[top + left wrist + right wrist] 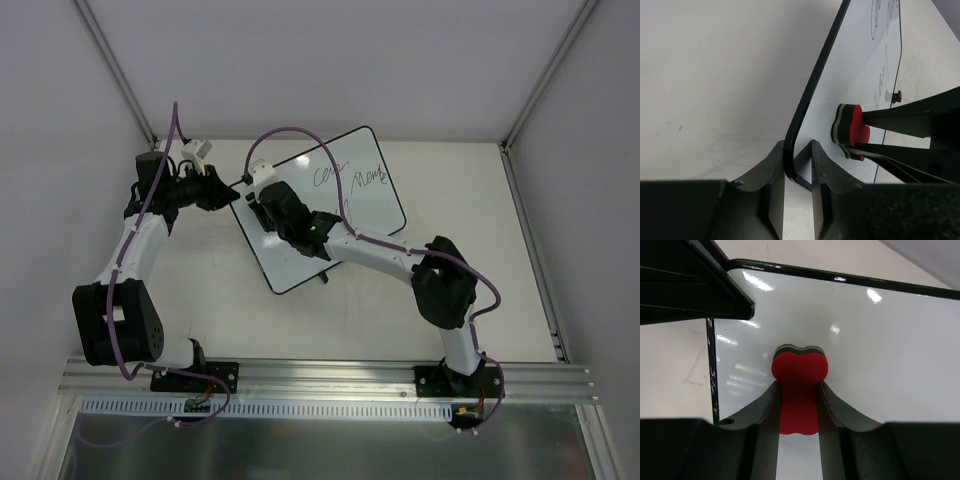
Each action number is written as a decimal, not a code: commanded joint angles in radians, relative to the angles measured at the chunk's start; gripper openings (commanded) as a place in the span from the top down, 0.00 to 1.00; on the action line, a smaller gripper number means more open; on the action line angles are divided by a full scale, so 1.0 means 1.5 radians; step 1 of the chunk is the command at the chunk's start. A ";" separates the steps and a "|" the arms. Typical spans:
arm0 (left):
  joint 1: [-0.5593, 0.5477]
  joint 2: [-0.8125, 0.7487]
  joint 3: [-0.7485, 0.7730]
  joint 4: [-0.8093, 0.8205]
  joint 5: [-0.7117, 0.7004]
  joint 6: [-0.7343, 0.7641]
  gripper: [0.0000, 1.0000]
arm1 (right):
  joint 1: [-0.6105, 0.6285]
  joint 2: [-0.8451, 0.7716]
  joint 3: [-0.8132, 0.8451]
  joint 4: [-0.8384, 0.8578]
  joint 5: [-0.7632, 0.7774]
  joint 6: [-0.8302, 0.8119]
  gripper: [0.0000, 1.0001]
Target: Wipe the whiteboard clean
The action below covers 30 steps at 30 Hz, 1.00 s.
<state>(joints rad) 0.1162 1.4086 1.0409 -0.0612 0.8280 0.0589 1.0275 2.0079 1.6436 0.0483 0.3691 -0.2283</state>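
The whiteboard [372, 205] is tilted up, its left corner held above the table, glossy white with a thin black rim and dark handwriting [350, 178] near its far end. My left gripper [232, 190] is shut on the board's rim at its left corner, and the left wrist view shows the rim pinched between the jaws of the left gripper [797, 150]. My right gripper [799, 385] is shut on a red bone-shaped eraser [800, 367], whose dark pad rests against the whiteboard [890, 350] near that same corner. From the left wrist view the eraser [852, 130] sits flat against the whiteboard [865, 65].
A small black clip [896, 96] sticks out from the board's near long edge. The white tabletop [480, 250] carries faint scribbles. Grey enclosure walls stand at the back and sides. An aluminium rail [330, 375] holding both arm bases runs along the near edge.
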 commanded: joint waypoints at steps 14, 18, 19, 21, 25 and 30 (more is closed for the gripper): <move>-0.034 -0.001 0.013 -0.023 0.008 0.051 1.00 | 0.006 -0.088 -0.304 0.062 -0.077 0.043 1.00; -0.034 0.002 0.015 -0.022 0.011 0.048 1.00 | 0.023 -0.098 -0.348 0.062 -0.092 0.048 1.00; -0.034 0.003 0.015 -0.023 0.011 0.049 1.00 | 0.029 -0.099 -0.355 0.062 -0.092 0.049 1.00; -0.034 0.002 0.015 -0.023 0.011 0.049 1.00 | 0.034 -0.104 -0.376 0.062 -0.094 0.054 1.00; -0.034 -0.001 0.015 -0.024 0.010 0.050 1.00 | 0.044 -0.109 -0.412 0.061 -0.097 0.068 1.00; -0.034 -0.001 0.015 -0.025 0.011 0.050 1.00 | 0.044 -0.114 -0.424 0.062 -0.076 0.072 1.00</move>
<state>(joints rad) 0.1101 1.4086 1.0451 -0.0769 0.8219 0.0593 1.1053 1.7962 1.0500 0.2550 0.2493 -0.1543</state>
